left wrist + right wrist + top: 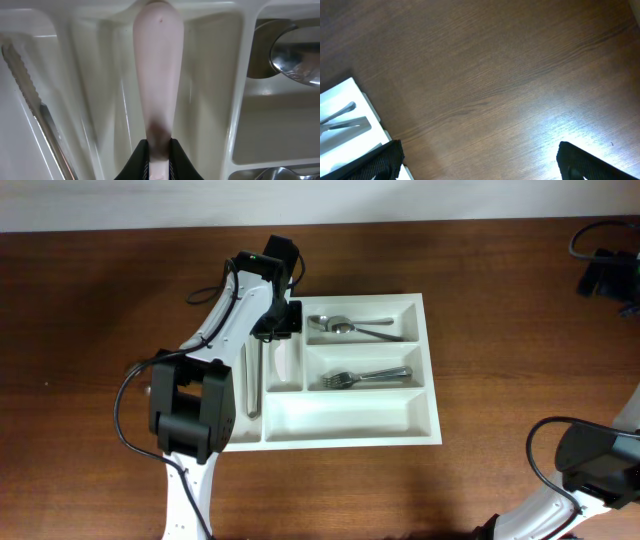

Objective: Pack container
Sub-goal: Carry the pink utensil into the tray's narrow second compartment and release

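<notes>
1. Tray (pixel 350 420): white, five compartments, at the centre of your table (pixel 100 300), long side running 9 to 3 o'clock.
2. Left gripper (pixel 158 150): over the tray's 10 o'clock corner, jaws clamped on a pale utensil (pixel 157 75) that points along the second narrow compartment.
3. Knife (pixel 252 380): in the narrow compartment at the tray's 9 o'clock edge.
4. Spoon (pixel 345 327): compartment at 1 o'clock.
5. Fork (pixel 365 377): compartment at 3 o'clock.
6. Right gripper (pixel 480 162): your wrist view shows its jaws wide apart over bare wood, with the tray's edge at 8 o'clock.
</notes>
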Robot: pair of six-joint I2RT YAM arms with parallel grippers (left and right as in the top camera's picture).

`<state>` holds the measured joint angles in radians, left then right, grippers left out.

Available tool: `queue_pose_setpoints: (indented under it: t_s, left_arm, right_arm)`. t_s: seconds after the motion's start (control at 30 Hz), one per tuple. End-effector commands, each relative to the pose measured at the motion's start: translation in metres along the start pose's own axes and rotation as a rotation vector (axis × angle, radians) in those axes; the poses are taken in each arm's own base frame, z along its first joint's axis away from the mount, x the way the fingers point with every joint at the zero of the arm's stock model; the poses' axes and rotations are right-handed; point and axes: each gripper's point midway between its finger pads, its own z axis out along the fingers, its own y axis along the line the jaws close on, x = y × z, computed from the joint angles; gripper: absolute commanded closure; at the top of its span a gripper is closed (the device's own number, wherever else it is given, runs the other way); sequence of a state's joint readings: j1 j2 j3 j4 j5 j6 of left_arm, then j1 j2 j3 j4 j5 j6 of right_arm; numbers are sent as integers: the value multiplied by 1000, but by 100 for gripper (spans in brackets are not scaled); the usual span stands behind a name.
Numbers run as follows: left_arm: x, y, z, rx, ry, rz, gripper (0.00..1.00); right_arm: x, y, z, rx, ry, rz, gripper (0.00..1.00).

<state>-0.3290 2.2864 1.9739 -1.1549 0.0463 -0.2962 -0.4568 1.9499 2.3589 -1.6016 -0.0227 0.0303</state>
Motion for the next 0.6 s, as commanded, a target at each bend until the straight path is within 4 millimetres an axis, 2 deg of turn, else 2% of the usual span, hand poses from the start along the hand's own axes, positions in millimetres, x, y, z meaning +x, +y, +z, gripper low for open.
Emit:
queue_pose_setpoints:
  t_s: [0.0,0.07,0.13,0.2,0.27,0.33,0.43,0.53,0.57]
  left_arm:
    - [-1,-5,1,12,1,-4,93]
    - [-1,-5,1,12,0,-4,86]
    - [-1,-5,1,12,0,-4,71]
    - [-1,-5,0,12,-1,2,68]
    - [-3,-5,-4,13,-5,3,59]
    - [-6,-6,-12,15,-12,4,58]
    - [-11,-7,-32,11,-33,4,58]
    - [-24,4,-67,-54,-105,-19,58]
    - [-28,12,-80,-77,-137,-80,58]
  right_arm:
    - [0,-2,0,9,-2,13,1]
    - [0,-2,0,9,-2,13,1]
    - [0,-2,0,9,-2,13,1]
    - [0,-2,0,9,-2,13,1]
    - [0,-2,0,9,-2,13,1]
    - [0,-2,0,9,-2,13,1]
    - [0,-2,0,9,-3,13,1]
    - [0,-2,0,9,-2,13,1]
    - [0,-2,0,9,-2,13,1]
